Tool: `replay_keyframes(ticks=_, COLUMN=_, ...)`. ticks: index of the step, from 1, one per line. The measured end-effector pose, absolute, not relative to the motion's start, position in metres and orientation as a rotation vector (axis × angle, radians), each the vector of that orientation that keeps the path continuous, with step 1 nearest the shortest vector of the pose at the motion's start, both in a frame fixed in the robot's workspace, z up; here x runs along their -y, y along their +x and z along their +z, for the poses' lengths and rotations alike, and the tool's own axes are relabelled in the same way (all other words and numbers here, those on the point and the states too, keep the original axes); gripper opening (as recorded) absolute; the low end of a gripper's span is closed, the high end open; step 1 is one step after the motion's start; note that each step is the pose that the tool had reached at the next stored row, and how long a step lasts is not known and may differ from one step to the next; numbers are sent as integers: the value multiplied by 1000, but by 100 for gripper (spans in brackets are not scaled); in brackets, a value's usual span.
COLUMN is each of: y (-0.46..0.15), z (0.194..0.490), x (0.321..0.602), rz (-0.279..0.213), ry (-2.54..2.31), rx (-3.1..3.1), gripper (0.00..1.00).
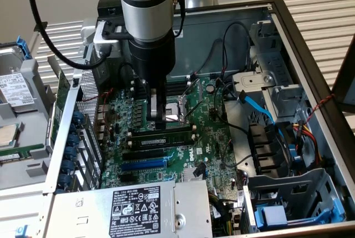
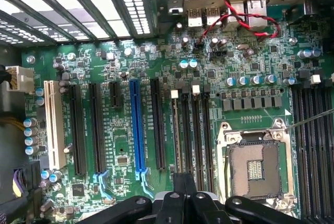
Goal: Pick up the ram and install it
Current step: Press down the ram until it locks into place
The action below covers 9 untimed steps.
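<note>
The ram (image 1: 161, 136), a long dark green stick, stands on edge in one of the black slots on the motherboard (image 1: 213, 138), just in front of the CPU socket (image 1: 173, 111). My gripper (image 1: 160, 119) hangs straight down over the socket's near edge, right behind and above the ram. It is shut with nothing between its fingers. Whether the fingertips touch the ram's top edge I cannot tell. In the wrist view the shut gripper (image 2: 183, 188) hangs over the row of black memory slots (image 2: 192, 135) beside the CPU socket (image 2: 255, 169).
The open case (image 1: 288, 33) walls in the board. A blue slot (image 1: 143, 165) and black slots lie in front of the ram. The power supply (image 1: 130, 207) sits at the near edge, and cables and drive cages (image 1: 288, 193) crowd the exterior view's right. A hard drive (image 1: 14, 88) lies outside.
</note>
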<state>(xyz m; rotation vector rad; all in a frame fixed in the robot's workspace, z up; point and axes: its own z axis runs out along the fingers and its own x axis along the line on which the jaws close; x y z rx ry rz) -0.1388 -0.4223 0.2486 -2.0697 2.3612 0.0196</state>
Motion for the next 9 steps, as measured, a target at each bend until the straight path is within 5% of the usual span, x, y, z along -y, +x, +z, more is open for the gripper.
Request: replay_keyframes(ticks=9, y=-139, z=249, x=422, rz=20, ry=-1921, rx=-2483, gripper=11)
